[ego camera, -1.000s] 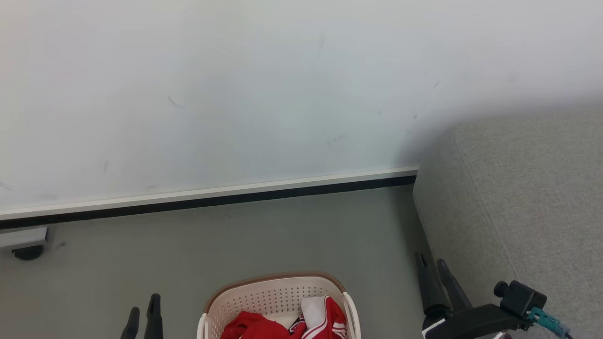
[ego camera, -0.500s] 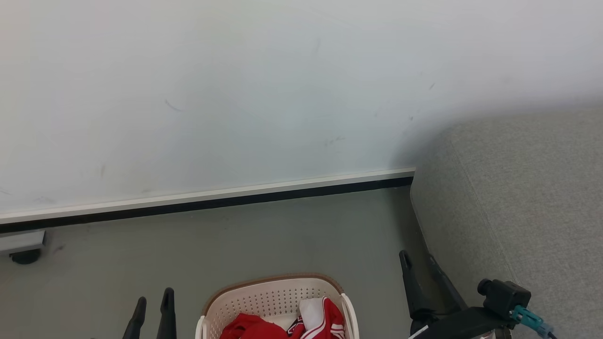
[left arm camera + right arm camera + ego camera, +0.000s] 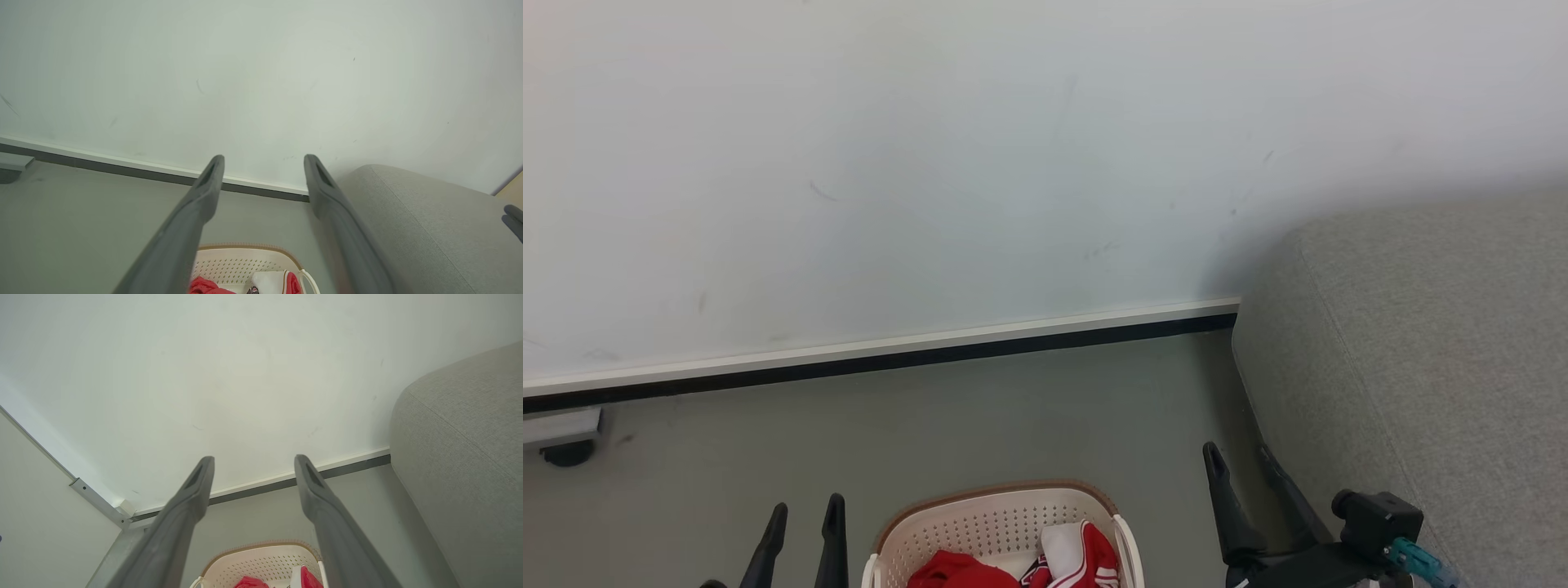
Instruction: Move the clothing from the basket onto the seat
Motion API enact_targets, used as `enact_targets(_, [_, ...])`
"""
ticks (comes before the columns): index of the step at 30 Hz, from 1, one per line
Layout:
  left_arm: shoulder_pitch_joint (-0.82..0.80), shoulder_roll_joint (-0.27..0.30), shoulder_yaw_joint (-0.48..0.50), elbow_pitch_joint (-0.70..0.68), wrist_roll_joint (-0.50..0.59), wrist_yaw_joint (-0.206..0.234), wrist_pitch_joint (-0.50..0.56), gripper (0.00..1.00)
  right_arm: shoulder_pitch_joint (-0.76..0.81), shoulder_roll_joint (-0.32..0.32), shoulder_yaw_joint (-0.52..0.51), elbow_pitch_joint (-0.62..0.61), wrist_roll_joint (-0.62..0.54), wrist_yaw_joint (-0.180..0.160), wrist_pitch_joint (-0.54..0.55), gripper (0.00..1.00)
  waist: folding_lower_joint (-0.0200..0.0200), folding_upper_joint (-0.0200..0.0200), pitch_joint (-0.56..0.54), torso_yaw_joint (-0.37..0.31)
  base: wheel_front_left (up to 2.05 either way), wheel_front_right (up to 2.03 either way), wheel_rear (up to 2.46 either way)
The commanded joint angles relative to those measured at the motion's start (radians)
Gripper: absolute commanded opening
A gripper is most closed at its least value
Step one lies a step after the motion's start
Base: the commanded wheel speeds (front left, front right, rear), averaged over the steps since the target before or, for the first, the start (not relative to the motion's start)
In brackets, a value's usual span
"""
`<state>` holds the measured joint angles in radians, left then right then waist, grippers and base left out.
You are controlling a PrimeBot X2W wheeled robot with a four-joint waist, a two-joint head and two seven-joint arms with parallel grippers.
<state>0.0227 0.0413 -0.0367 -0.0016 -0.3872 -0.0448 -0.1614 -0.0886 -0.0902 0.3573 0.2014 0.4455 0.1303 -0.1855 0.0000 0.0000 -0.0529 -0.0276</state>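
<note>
At the near edge of the head view, the basket (image 3: 992, 492) sits on the floor (image 3: 1029, 408), with its near part cut off by the frame. The clothing (image 3: 1086, 551) lies inside it as a crumpled heap. A red lump is on the left, and a piece with white stripes and a white patch is bunched toward the right wall. The heap spreads left to right across the basket. With so much cut off, I cannot tell any garment's long axis or which way it points.

The left end effector (image 3: 806, 506) hovers just left of the basket, fingers spread, empty, pointing away toward the wall (image 3: 1013, 163). The right end effector (image 3: 1236, 451) hangs to the right, between the basket and the seat (image 3: 1421, 343), fingers likewise spread and empty. The clothing lies between the two, nearer than both sets of fingertips, and touches neither. In each wrist view, basket and clothing show low between the parted fingers.

On the right, the seat shows a rounded corner and a seam running near to far. Beyond the floor, a dark skirting (image 3: 890, 359) runs along the foot of the pale wall. At the far left stands a grey base (image 3: 560, 425) on a dark caster.
</note>
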Motion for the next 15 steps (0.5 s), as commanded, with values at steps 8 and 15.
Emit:
enact_targets(8, [0.027, 0.009, 0.004, -0.027, 0.095, 0.01, -0.03, 1.0, 0.018, 0.013, -0.013, -0.003, -0.115, 0.001, -0.022, 1.0, 0.0, 0.0, -0.015, -0.009, 0.0, 0.0, 0.0])
enact_targets(15, [0.04, 0.01, 0.01, -0.028, 0.157, 0.019, -0.048, 1.0, 0.033, 0.014, -0.019, -0.002, -0.185, 0.001, -0.037, 1.0, 0.0, 0.0, -0.024, -0.012, 0.0, 0.0, 0.0])
